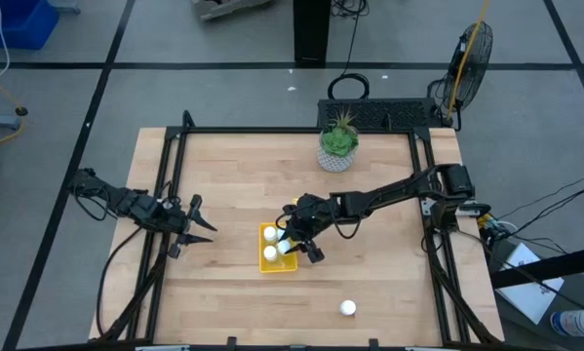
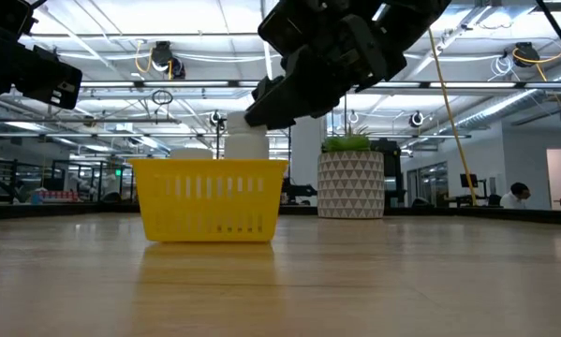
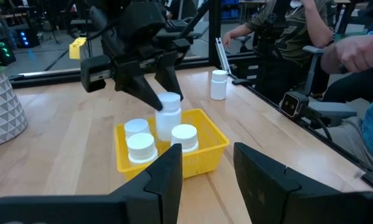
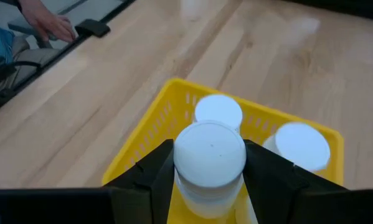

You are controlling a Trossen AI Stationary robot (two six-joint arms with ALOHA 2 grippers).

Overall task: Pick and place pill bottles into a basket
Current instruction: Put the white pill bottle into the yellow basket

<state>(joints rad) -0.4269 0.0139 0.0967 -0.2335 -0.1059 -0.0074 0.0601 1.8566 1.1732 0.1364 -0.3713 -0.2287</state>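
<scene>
A white pill bottle [image 4: 209, 163] sits clamped in the right pincer [image 4: 209, 177] above the yellow basket [image 4: 150, 127] — three bottles inside — while the left pincer [image 1: 196, 225] waits spread open at the bench's [image 1: 389, 292] left edge.

Right arm: stretched from the table's right edge toward its middle; wrist tipped downward
Right gripper [image 1: 290, 244]: fingers [image 4: 150, 176] closed on a pill bottle [image 4: 209, 163], one on each side of its cap
Left arm: at the table's left edge, reaching inward; waiting
Left gripper [image 1: 200, 223]: fingers [image 3: 166, 176] spread apart; holding nothing
</scene>
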